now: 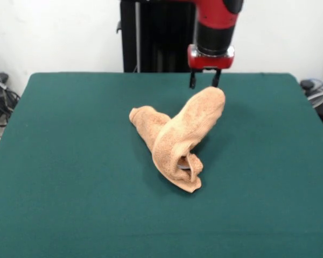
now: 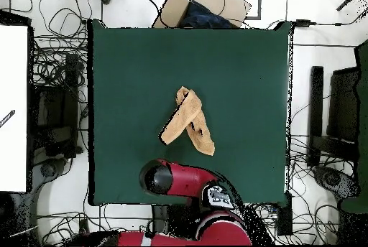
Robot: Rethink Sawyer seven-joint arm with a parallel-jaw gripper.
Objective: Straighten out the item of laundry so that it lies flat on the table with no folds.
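1. Towel (image 1: 175,141) is bunched mid-counter (image 1: 70,161) in two crossed rolls.
2. Jaws (image 1: 205,80) are parted, nothing held, just above the roll end nearest the far edge.
3. Step judged: pre-grasp; next, that end gets pinched and drawn outward.

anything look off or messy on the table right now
Yes: the towel isn't flat. It sits mid-table bunched into two crossed rolls, one end raised toward the gripper just above it.

White wall (image 1: 54,32) behind; cables (image 2: 54,64) on pale floor, cardboard box (image 2: 205,7) nearby.
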